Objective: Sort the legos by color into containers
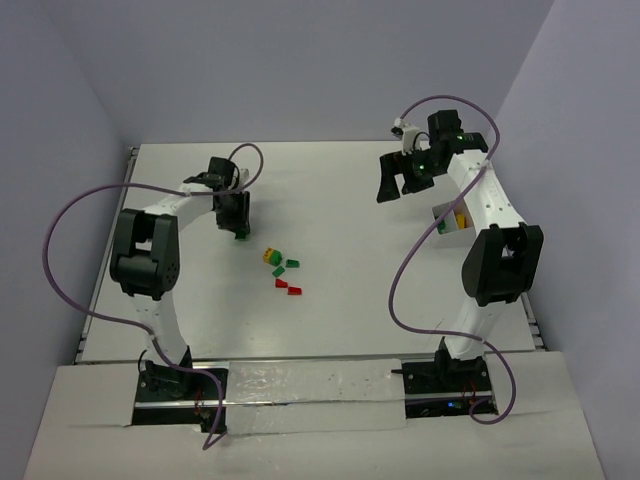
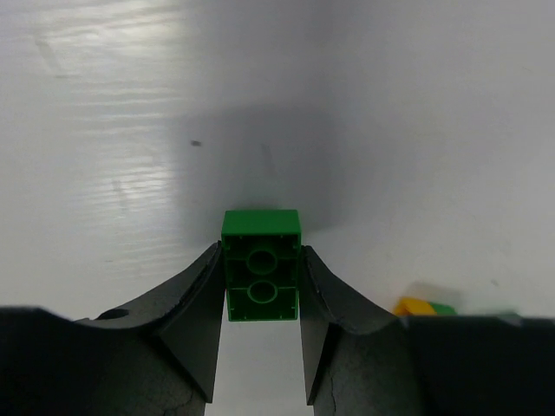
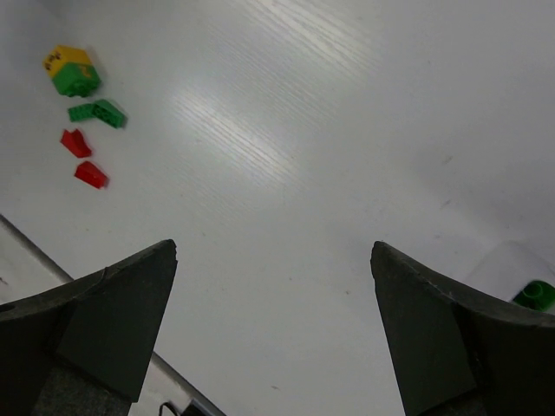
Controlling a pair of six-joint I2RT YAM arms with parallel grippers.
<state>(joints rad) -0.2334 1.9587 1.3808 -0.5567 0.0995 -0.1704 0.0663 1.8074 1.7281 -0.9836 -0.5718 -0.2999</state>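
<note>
The left fingers are clamped on a green brick, pinching its long sides, so its long axis runs straight out along them. Whether it is clear of the tabletop I cannot tell. Just to their right lie the loose legos: a yellow-and-green stack, two green, two red. Well apart, on the far right, sits the white tray, partly under the right arm. The right fingers stand wide open, holding nothing. That arm is nearer the tray, so the held brick probably needs a long rightward carry.
</note>
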